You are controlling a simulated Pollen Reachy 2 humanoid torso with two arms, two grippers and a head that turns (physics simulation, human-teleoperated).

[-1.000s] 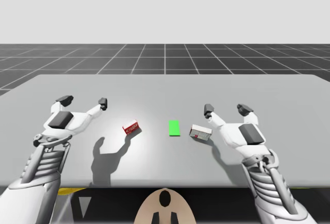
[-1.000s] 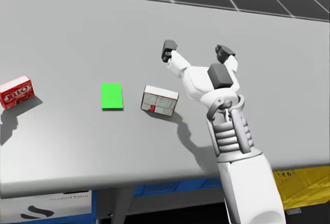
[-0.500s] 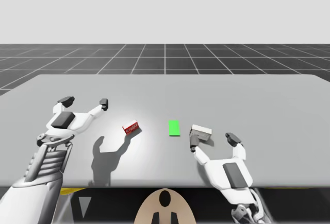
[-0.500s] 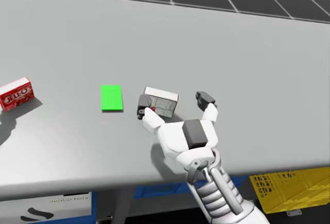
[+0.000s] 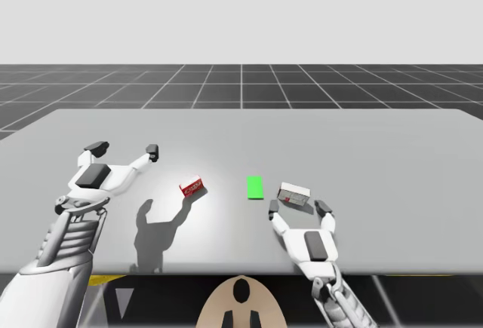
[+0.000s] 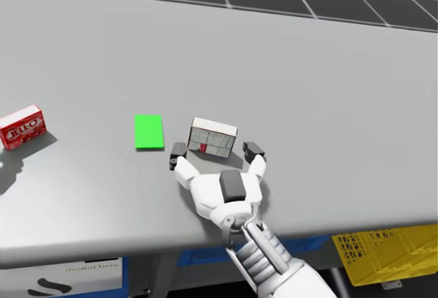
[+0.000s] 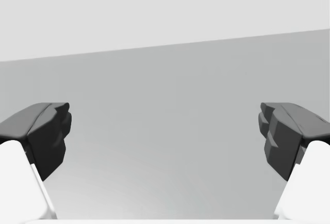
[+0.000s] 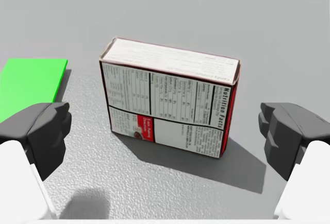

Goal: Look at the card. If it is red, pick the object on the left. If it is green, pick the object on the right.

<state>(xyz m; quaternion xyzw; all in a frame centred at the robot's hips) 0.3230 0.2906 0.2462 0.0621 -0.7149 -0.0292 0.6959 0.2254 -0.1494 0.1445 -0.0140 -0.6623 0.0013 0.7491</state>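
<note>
Both my right fingers [image 8: 46, 134], wide open, have swung round to face the white box [image 8: 170, 105], the green card [image 8: 28, 82]'s pick.

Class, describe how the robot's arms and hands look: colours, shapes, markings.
Both arms are white with ribbed wrist sections. The left hand and right hand are white forks, each with a dark grey rectangular panel on its back and two dark grey fingertip pads.
</note>
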